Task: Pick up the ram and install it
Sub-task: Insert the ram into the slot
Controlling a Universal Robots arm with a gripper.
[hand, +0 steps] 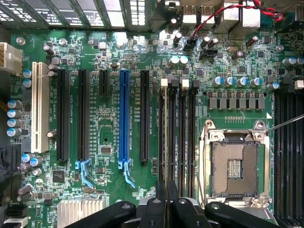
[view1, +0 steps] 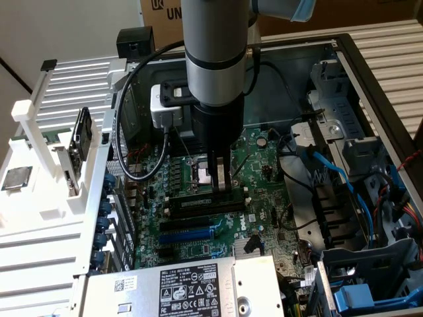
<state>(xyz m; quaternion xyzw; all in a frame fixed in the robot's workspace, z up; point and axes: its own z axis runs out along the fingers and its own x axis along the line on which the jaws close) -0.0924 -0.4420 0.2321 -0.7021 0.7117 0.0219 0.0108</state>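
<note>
Your gripper (view1: 222, 188) stands upright inside the open dark metal computer case (view1: 370, 72), with its tips down on the green motherboard (view1: 264, 172) that lies on the case floor. The ram (view1: 201, 204), a long thin circuit-board stick with a pale sticker, stands on edge in one of the long black memory slots (hand: 183, 137) just beside the square silver processor socket (hand: 235, 168). The socket's contact grid is showing.

You can see from the wrist that the two black fingers (hand: 161, 204) are clenched to a narrow gap, in line with the slot. In the exterior view they close on the ram's upper edge.

The case also holds a grey power supply box with a white label (view1: 192, 287) and blue cables (view1: 337, 175) towards the exterior view's right. A long blue plastic slot (hand: 124, 114) lies well apart from the fingers.
</note>
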